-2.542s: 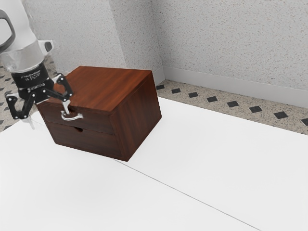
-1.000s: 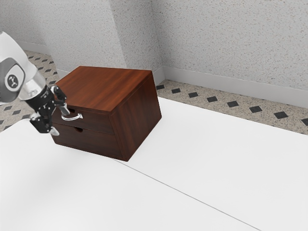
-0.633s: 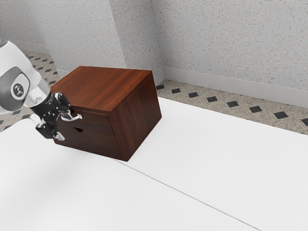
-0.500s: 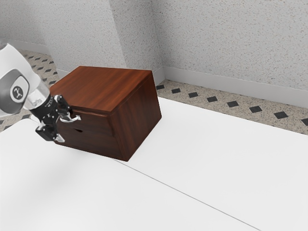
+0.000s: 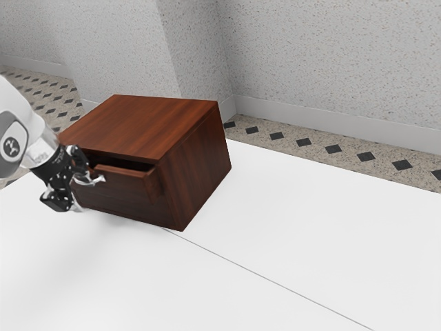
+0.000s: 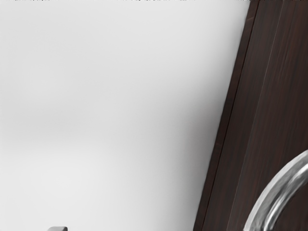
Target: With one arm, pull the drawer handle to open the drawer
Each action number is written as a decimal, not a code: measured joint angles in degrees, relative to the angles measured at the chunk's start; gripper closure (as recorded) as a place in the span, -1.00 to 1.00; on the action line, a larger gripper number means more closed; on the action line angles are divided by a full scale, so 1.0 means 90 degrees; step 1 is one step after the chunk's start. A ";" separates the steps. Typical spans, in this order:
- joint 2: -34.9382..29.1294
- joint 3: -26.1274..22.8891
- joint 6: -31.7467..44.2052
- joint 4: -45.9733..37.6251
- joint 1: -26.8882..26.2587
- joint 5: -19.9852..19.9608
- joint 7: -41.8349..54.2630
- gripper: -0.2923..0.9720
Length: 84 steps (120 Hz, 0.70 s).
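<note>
The arm [image 5: 15, 140] is cut off by the exterior view's left edge, so just its pale last links and the black pincer [image 5: 72, 183] can be seen, and the pincer is small and dark against the wood, which makes its tips hard to separate. Its two sides stand spread well apart, one above and one below the silver handle [image 5: 91, 181], so I read it as wide open with the handle hooked between them; whether either tip presses on the metal cannot be made out. In the wrist view the handle [image 6: 284, 197] is a blurred grey arc cut by the frame's corner, lying against a dark panel of the drawer's front [image 6: 269, 120], with the white surface [image 6: 96, 120] beyond it and a small grey scrap at the edge (too little of it to name). The drawer [image 5: 120, 174] is the upper one of a reddish-brown wooden cabinet [image 5: 196, 155] that sits on the surface [image 5: 310, 227] toward the exterior view's left, in front of a speckled wall and a tiled floor [image 5: 331, 146]. Its front stands partway out from the cabinet's face, with a dark gap showing above it under the top board; the front below it sits flush. The pincer is at the drawer's near end, on the exterior view's left, just beside the drawer's front.
</note>
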 joint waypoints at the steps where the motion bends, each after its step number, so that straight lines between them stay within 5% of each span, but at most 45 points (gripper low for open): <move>1: -0.0015 0.0000 0.0002 -0.0014 0.0002 0.0001 -0.0001 -0.16; 84: -0.1003 -0.0034 0.0246 -0.1071 0.0342 0.0012 -0.0018 -0.13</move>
